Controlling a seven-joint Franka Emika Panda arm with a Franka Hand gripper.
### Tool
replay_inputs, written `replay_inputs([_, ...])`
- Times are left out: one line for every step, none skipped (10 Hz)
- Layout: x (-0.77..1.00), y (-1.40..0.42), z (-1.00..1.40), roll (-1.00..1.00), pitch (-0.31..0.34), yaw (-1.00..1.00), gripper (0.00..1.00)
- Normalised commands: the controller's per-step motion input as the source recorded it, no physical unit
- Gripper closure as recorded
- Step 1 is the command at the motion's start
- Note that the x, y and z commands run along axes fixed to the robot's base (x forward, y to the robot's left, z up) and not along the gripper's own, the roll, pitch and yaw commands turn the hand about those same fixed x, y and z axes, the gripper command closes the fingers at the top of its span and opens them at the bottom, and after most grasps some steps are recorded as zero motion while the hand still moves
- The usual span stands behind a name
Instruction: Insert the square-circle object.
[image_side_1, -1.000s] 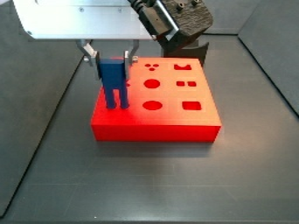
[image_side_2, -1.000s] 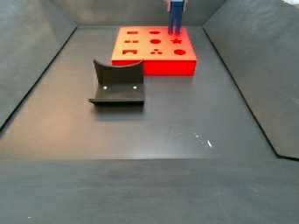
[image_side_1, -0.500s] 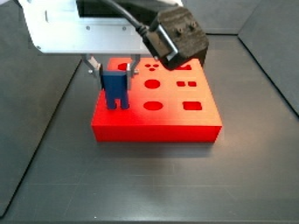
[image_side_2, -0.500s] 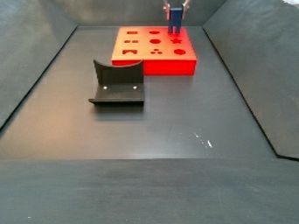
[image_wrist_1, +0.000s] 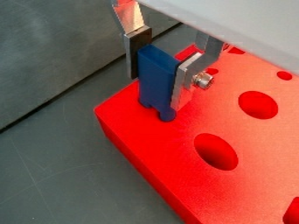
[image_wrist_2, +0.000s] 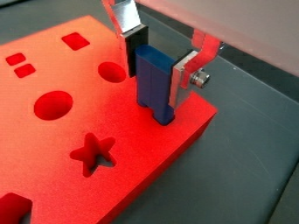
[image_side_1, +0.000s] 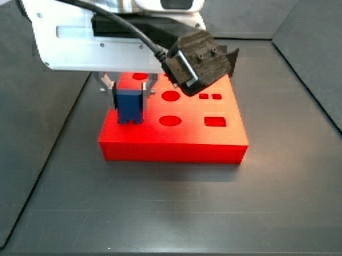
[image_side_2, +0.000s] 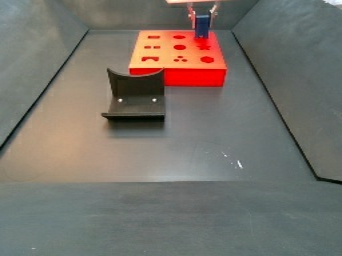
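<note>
The gripper (image_wrist_1: 163, 63) is positioned over a corner region of the red slab (image_wrist_1: 222, 188), with the jaws clenched on the square-circle object (image_wrist_1: 159, 80). The silver fingers (image_wrist_2: 187, 74) are seen pressed against opposite faces of the blue bar in both wrist views. The object is held upright, and its lower end is seen partly sunk into the slab's top surface; only short stubs of both prongs are visible at the slab face in a wrist view (image_wrist_2: 165, 112). In a side view the blue bar (image_side_1: 130, 103) appears short above the slab (image_side_1: 174, 140), which is consistent with partial insertion.

Insertion is judged to be under way and well advanced. Whether the prongs are fully seated cannot be told, since the receiving holes are hidden by the bar. Final seating, release of the grasp and withdrawal of the gripper are judged to remain.

The fixture (image_side_2: 134, 97) is noted standing on the floor a short way from the slab (image_side_2: 177, 60), and is not involved.
</note>
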Motion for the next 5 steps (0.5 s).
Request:
replay_inputs([0.18, -0.04, -1.0, 0.01, 0.036, 0.0, 1.0])
replay_inputs([0.31, -0.02, -0.95, 0.0, 0.0, 0.0, 1.0])
replay_inputs([0.22, -0.06, -0.8, -0.02, -0.003, 0.0, 1.0])
replay_inputs([0.0, 0.0, -0.35, -0.03, -0.034, 0.0, 1.0])
replay_inputs([0.0, 0.0, 0.0, 0.0, 0.0, 0.0, 1.0])
